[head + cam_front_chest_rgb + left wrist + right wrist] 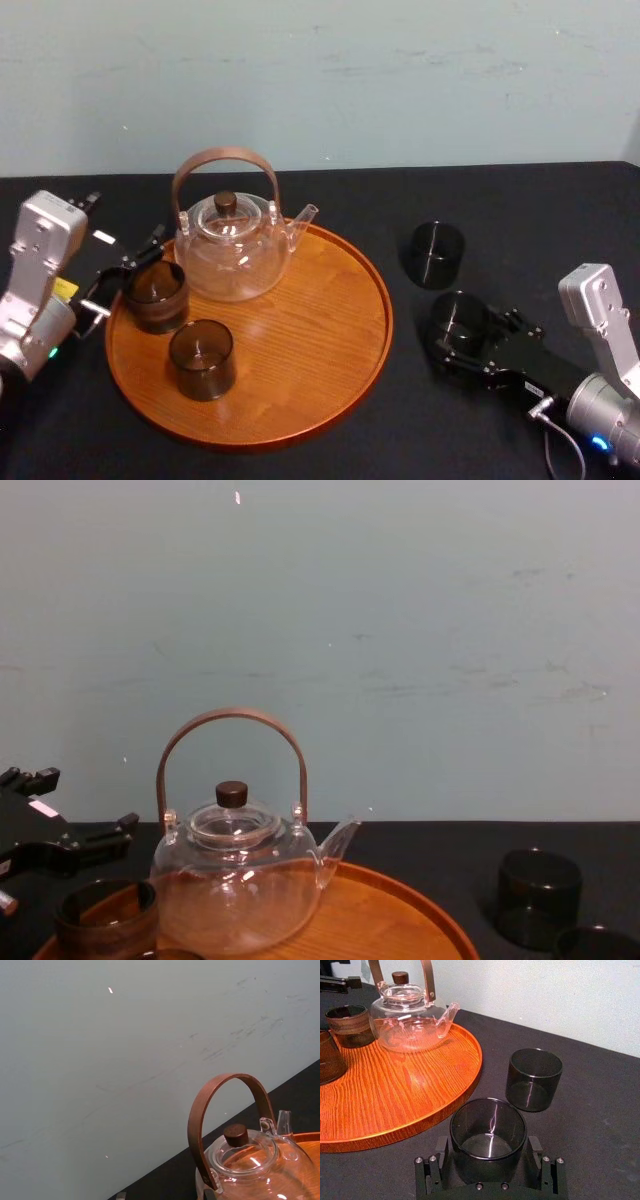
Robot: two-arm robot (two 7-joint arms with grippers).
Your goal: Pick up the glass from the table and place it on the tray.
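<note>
Glass (488, 1130): a short, dark smoked cylinder with thin walls, upright and mouth up on the black table (590, 1125). It stands directly between the fingers of the right gripper (487, 1151), whose jaws are spread open around it. The tray (445, 1105), round orange-brown grained wood with a low rim, lies just to that gripper's left, so the carry is judged short and must clear the rim. A second dark glass (534, 1079) stands beyond the gripper. The left gripper (125, 272) sits spread at the tray's left edge.
</note>
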